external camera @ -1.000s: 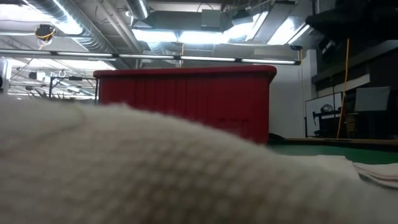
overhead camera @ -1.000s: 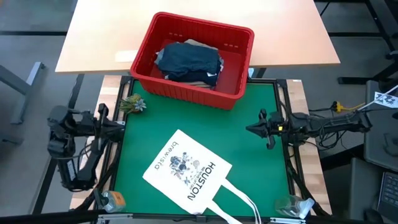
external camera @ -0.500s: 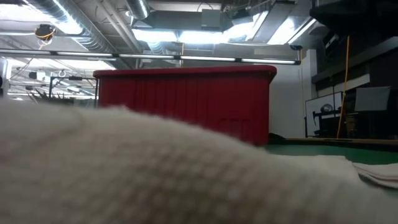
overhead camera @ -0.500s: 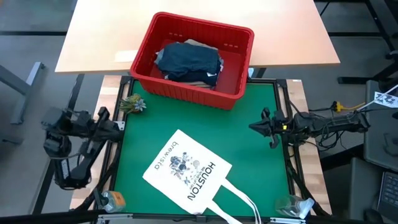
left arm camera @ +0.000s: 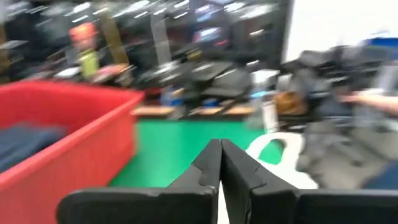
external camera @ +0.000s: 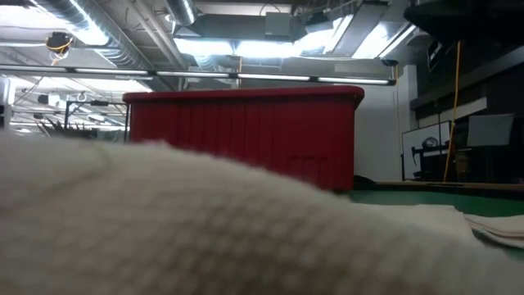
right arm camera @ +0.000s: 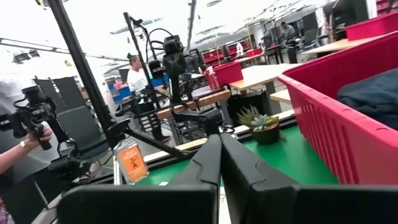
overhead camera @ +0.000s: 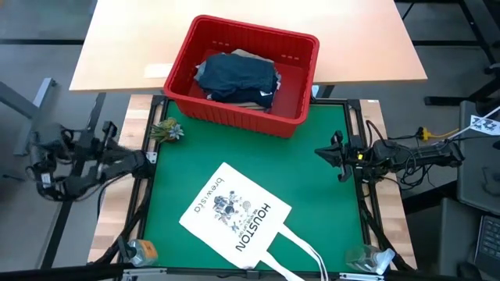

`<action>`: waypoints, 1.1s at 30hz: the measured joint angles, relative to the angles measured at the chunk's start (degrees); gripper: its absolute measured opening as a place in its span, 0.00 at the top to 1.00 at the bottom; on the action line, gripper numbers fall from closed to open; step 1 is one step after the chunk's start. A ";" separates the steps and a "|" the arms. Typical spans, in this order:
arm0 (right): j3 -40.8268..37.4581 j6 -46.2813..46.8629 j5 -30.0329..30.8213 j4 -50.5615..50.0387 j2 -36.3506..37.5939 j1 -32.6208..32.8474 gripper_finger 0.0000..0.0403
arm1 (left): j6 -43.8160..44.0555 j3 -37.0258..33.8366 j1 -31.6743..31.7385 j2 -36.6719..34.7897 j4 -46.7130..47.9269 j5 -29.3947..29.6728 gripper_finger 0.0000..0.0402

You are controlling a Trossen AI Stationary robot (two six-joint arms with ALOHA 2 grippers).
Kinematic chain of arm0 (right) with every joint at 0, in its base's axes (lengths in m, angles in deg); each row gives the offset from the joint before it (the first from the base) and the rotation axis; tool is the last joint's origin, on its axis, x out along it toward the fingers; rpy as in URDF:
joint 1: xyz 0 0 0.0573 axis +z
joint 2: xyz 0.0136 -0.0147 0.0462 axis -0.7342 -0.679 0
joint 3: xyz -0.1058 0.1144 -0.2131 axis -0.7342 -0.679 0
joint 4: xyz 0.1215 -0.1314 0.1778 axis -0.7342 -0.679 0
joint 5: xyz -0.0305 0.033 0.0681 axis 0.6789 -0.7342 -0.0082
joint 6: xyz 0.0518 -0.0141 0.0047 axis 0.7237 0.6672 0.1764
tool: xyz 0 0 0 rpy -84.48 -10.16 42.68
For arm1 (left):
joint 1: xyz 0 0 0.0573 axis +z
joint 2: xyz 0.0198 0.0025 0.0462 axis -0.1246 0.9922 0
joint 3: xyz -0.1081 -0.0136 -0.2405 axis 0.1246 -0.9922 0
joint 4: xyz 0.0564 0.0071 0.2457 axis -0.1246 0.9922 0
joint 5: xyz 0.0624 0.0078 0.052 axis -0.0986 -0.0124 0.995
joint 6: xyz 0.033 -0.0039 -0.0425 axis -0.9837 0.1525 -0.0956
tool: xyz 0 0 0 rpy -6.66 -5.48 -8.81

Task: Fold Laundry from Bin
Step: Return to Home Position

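Note:
The red bin stands at the mat's far edge, with dark navy laundry lying inside it over a paler piece. In the low view the bin rises behind white cloth. My left gripper is shut and empty at the mat's left edge, pointing level across the table; its shut fingers show in the left wrist view, with the bin ahead. My right gripper is shut and empty at the mat's right edge, pointing toward the left; its wrist view shows the bin's wall.
A white tote bag printed "HOUSTON" lies on the green mat, its handles toward the near edge. A small plant stands at the far left corner and a bottle at the near left. People stand beyond the table.
My left arm has swung round at the table's left edge, its rear links going out toward the left. Its gripper has stayed shut by the mat's left edge and has turned to point more toward the far side.

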 joint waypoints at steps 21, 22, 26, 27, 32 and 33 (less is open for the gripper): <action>0.00 -0.20 0.36 -0.06 0.00 0.00 0.98 | -2.25 -37.65 -12.13 -0.02 -44.97 14.55 1.00; 0.00 -0.22 -0.90 -0.10 0.14 0.00 0.98 | -1.37 -39.54 -12.13 -0.02 -46.71 14.58 1.00; 0.00 -0.86 -5.86 -0.44 1.77 0.00 0.98 | 1.58 -44.77 -12.13 -0.02 -49.48 14.62 1.00; 0.00 -1.63 -6.65 -0.72 2.39 0.00 0.98 | 1.83 -45.80 -12.13 -0.02 -49.94 14.66 1.00; 0.04 -3.13 -7.12 -6.83 7.39 0.00 0.98 | 3.07 -48.78 -12.13 -0.02 -51.38 14.69 1.00; 0.04 -2.92 -6.47 -8.65 8.43 0.00 0.98 | 3.09 -49.14 -12.13 -0.02 -51.55 14.71 1.00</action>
